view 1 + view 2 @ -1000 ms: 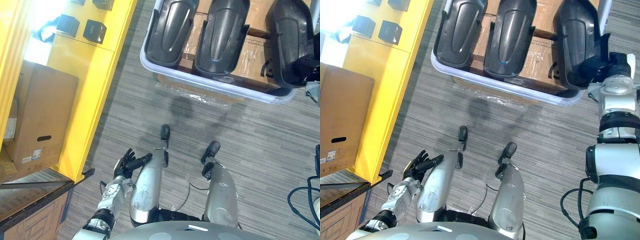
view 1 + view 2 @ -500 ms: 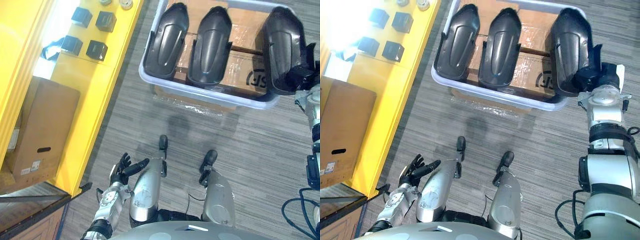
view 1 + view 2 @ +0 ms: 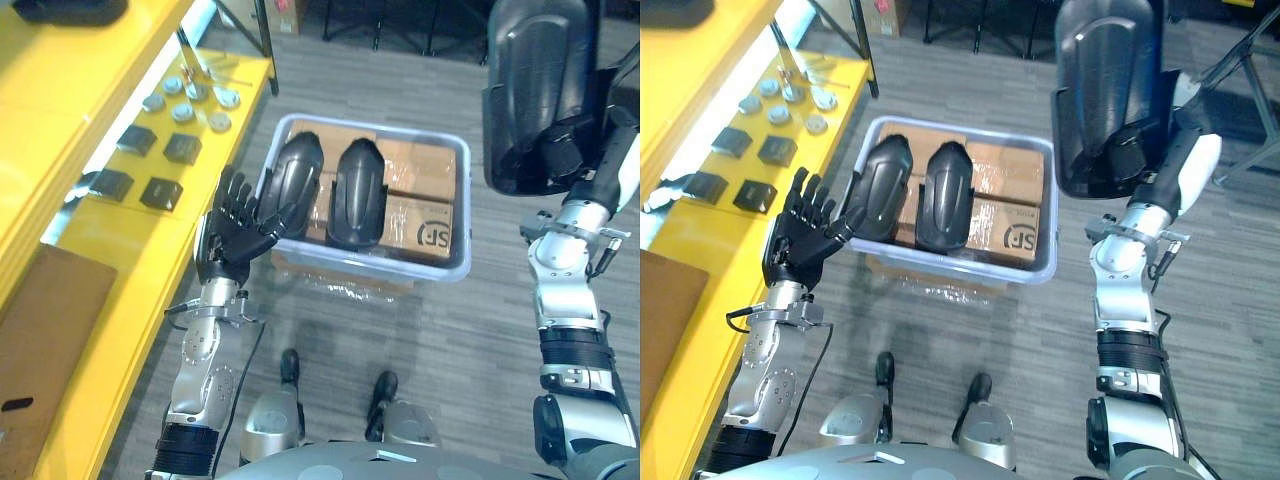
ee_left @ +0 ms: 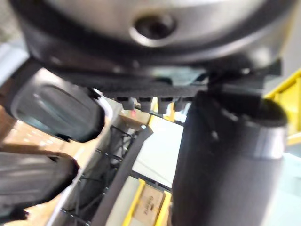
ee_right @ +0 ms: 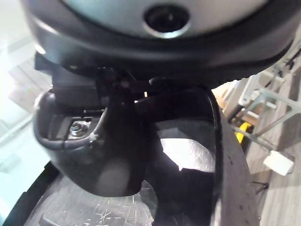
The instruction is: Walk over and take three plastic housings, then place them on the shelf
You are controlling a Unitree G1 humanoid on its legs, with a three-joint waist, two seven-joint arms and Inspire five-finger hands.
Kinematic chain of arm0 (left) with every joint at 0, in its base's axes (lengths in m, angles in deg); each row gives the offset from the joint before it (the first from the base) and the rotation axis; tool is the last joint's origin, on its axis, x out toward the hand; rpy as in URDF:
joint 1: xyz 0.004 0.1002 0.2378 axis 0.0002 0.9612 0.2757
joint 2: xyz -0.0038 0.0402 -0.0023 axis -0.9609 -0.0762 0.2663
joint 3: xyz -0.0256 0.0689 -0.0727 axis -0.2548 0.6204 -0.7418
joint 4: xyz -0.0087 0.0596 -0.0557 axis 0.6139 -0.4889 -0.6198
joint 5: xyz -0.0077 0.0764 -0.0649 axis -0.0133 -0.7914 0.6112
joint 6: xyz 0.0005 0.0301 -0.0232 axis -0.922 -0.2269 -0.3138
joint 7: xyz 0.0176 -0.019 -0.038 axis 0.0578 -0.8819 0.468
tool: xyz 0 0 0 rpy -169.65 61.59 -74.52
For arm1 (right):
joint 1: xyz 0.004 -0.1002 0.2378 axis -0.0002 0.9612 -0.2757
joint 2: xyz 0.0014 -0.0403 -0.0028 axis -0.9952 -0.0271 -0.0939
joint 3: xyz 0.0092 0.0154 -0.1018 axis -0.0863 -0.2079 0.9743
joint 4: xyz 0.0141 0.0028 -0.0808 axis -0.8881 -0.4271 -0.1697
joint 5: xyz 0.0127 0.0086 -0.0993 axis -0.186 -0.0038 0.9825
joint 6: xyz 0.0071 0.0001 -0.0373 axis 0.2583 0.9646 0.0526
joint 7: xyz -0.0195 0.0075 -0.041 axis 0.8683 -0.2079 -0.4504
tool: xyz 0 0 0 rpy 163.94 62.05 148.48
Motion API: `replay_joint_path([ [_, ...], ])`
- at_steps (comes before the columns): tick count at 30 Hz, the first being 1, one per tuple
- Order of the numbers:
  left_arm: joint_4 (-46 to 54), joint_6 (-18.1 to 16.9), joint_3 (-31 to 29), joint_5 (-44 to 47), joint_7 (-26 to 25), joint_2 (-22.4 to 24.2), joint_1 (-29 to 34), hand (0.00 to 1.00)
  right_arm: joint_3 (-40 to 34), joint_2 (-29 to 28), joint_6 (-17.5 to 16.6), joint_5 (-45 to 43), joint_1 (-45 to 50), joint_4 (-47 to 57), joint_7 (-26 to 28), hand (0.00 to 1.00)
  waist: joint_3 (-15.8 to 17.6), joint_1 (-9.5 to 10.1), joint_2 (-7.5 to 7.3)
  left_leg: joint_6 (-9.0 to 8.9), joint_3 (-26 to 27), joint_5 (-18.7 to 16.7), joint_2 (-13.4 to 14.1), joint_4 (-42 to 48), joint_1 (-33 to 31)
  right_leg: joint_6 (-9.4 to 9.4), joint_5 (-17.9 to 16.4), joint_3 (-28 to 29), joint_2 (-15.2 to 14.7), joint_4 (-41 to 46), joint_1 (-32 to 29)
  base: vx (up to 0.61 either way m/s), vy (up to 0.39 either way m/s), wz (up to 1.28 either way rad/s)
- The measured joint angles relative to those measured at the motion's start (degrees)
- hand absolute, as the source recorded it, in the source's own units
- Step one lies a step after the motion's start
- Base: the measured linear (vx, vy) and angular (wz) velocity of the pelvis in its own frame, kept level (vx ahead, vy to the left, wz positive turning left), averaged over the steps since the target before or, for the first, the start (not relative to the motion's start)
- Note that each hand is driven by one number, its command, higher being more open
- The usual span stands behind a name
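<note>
Head view, left hand (image 3: 238,232): I held it up beside the bin's shelf-side rim, fingers (image 3: 232,190) straight and spread, gripping nothing.
Head view, right hand (image 3: 562,152): I had it high, to the right of the bin, curled round the lower end of the held housing (image 3: 535,80).
Head view, held housing: it stood upright in my grip, well clear of the bin.
Head view, bin (image 3: 455,272): pale plastic, sitting on a cardboard box.
Head view, bin contents: the outer housing (image 3: 292,185) and the inner housing (image 3: 356,192) lay side by side at the shelf-side end, on cardboard (image 3: 425,225).
Head view, shelf (image 3: 130,280): yellow, on my left, carrying small black blocks (image 3: 182,148) and round discs (image 3: 220,122); a brown box (image 3: 40,340) showed at its nearer end.
Left wrist view: my thumb (image 4: 225,155) stood apart from the palm, and two dark housings in the bin showed past it.
Right wrist view: the held housing's hollow side (image 5: 188,155) sat close against my hand.
</note>
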Motion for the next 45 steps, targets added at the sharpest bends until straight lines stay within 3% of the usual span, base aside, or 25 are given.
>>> replay_joint_path([
  [5,0.34,3.36,2.46,6.71,2.91,0.12,-4.19,1.0,4.17,-1.63,-3.31,1.07,0.01,3.9,0.26,0.0,-2.8,-0.12,1.56,0.0,0.73,0.0,-0.04,-0.03,1.01,0.09,0.06,-0.08,0.0,-0.58,1.14,0.0,-0.001,-0.01],
  [10,0.33,7.74,7.58,11.34,4.55,0.66,-5.92,1.0,9.7,-4.21,-5.72,2.08,0.0,3.91,1.63,0.0,-4.96,-1.13,1.36,-0.02,1.29,-0.01,-0.09,-0.09,1.16,0.43,0.68,-0.06,0.11,-1.79,1.61,-0.06,0.003,-0.05],
  [16,-0.02,13.21,12.81,11.26,6.76,1.04,-7.97,1.0,15.57,-6.71,-5.87,1.94,1.02,3.75,5.41,0.0,-6.47,-1.43,1.44,-0.03,2.01,0.14,-0.12,-0.35,1.04,0.34,2.1,0.27,0.62,-3.42,1.73,-0.06,0.0,-0.06],
  [24,-2.99,13.74,16.12,10.93,6.57,1.09,-8.21,1.0,22.38,-10.64,-6.26,-0.88,1.8,-1.18,7.52,0.0,-9.2,-1.49,1.41,0.26,2.03,0.73,-0.44,-0.37,0.96,0.4,2.99,0.17,0.56,-4.39,2.09,-0.01,0.003,0.0],
  [30,-4.58,13.73,16.54,10.75,3.55,1.01,-8.21,1.0,25.22,-13.43,-6.29,-3.01,4.51,-1.98,8.09,0.0,-10.23,-1.37,1.33,0.29,1.63,0.87,-0.61,-0.39,0.86,0.3,3.17,-0.31,0.49,-4.82,2.42,-0.02,0.009,0.04],
  [42,-4.99,13.46,16.32,10.76,0.2,0.93,-7.76,1.0,28.77,-14.93,-18.04,-5.78,12.77,-3.88,11.78,0.0,-12.47,-1.37,-0.08,0.31,1.52,0.9,-0.78,-0.4,0.54,0.2,3.56,-0.6,0.48,-5.52,2.44,0.0,0.001,0.0],
  [43,-5.02,13.46,16.37,10.76,0.2,0.93,-7.68,0.0,28.77,-14.91,-18.47,-5.92,12.77,-4.24,11.92,0.0,-12.51,-1.37,-0.15,0.32,1.51,0.91,-0.78,-0.4,0.54,0.2,3.56,-0.6,0.48,-5.52,2.44,0.0,0.0,0.0],
  [45,-5.03,13.46,16.38,10.75,0.21,0.96,-7.61,0.0,28.8,-14.85,-19.26,-7.08,13.29,-4.34,12.37,0.0,-12.59,-1.33,-0.28,0.35,1.5,0.94,-0.8,-0.4,0.56,0.2,3.56,-0.6,0.47,-5.53,2.47,0.0,0.0,0.0],
])
